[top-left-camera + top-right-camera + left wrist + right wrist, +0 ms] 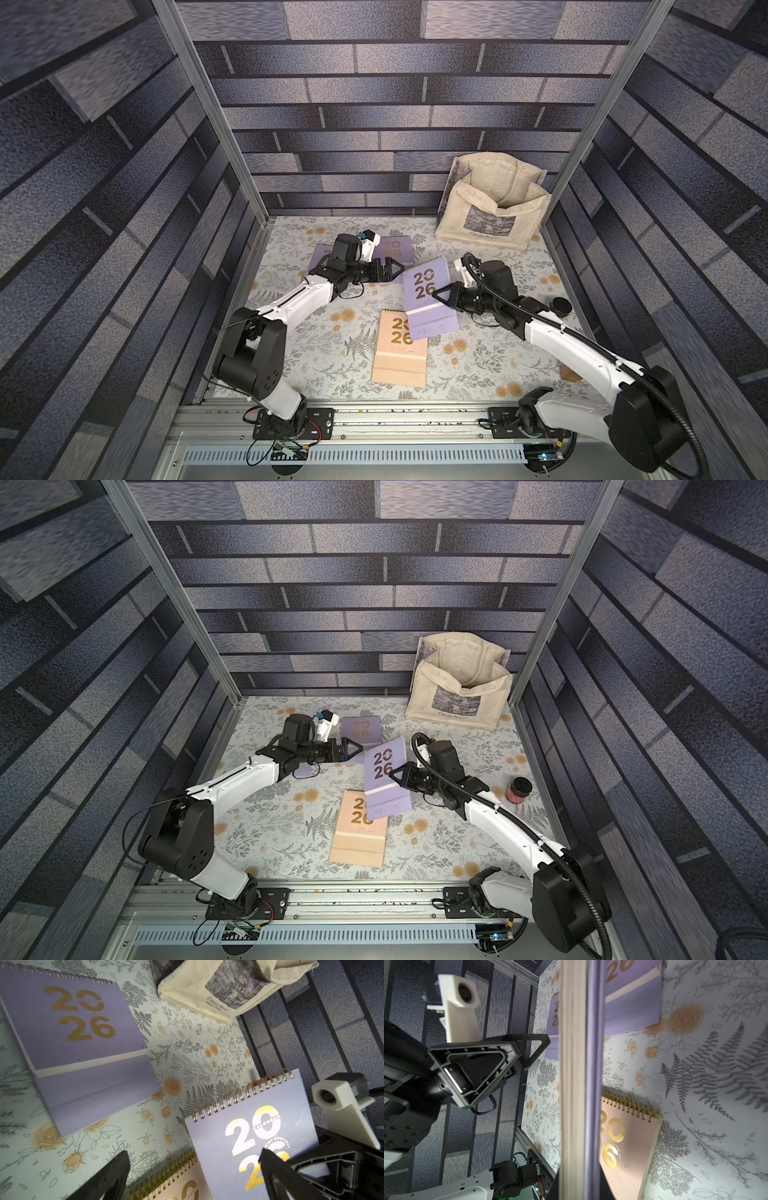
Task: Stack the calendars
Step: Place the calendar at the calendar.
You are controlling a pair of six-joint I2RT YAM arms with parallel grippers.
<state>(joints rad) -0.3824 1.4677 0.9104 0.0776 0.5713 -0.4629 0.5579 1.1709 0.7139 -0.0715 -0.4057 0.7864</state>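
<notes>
A lavender calendar point(426, 291) is tilted up off the mat, and my right gripper point(436, 296) is shut on its right edge; in the right wrist view that calendar point(579, 1084) shows edge-on between the fingers. My left gripper point(397, 270) hovers open just left of its spiral top, holding nothing; in the left wrist view the left gripper point(193, 1153) spans bare mat and cover. A peach calendar point(401, 349) lies flat in front, a yellow-green edge showing beneath it. Two more lavender calendars lie behind, one point(395, 249) partly hidden by the left gripper and the raised calendar and one point(322, 257) partly under the left arm.
A cream tote bag point(490, 208) stands open at the back right corner. A small dark jar point(518, 789) sits by the right wall, behind the right arm. Brick-patterned walls and aluminium posts close in three sides; a metal rail point(374, 419) runs along the front.
</notes>
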